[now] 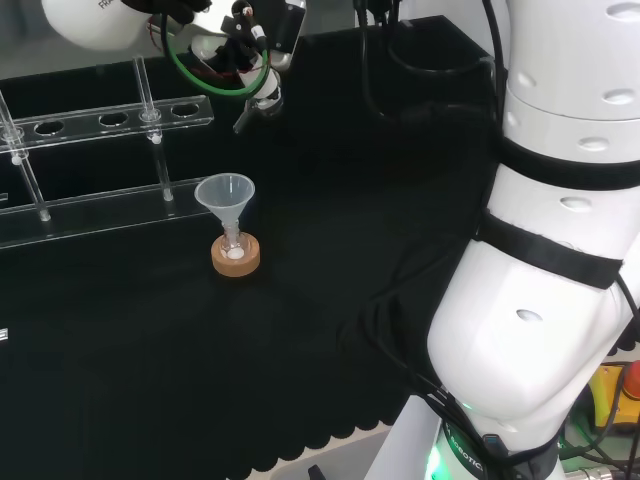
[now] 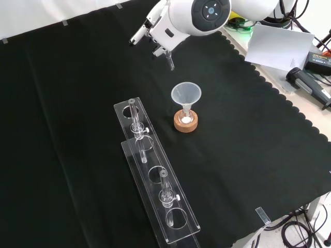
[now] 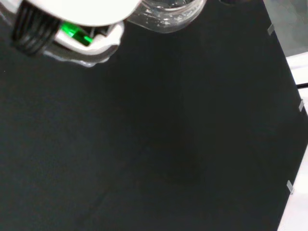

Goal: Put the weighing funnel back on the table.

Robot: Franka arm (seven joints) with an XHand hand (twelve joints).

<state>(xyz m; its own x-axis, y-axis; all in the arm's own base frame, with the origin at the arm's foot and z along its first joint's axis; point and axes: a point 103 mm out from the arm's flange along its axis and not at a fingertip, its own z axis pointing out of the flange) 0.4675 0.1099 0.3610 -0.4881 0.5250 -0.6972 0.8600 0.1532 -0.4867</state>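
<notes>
I see the black-clothed table [image 2: 62, 129], with papers [image 2: 279, 46] beyond its scalloped edge. A clear rack [image 2: 155, 175] lies beside the funnel [image 2: 186, 95] on its cork ring [image 2: 185, 124]. The robot hand [image 2: 161, 32] is closed on the weighing funnel [image 2: 169, 62], held above the table. I can barely make out more than its clear stem.

Front view: the hand covers most of the weighing funnel, so its grasp on it is largely concealed. Head view: the top edge cuts the hand and the left edge cuts the clear rack [image 1: 110, 119]. Wrist view: the weighing funnel runs off the picture's edge. White content in the small flask [image 1: 233, 243] is too small to identify.
</notes>
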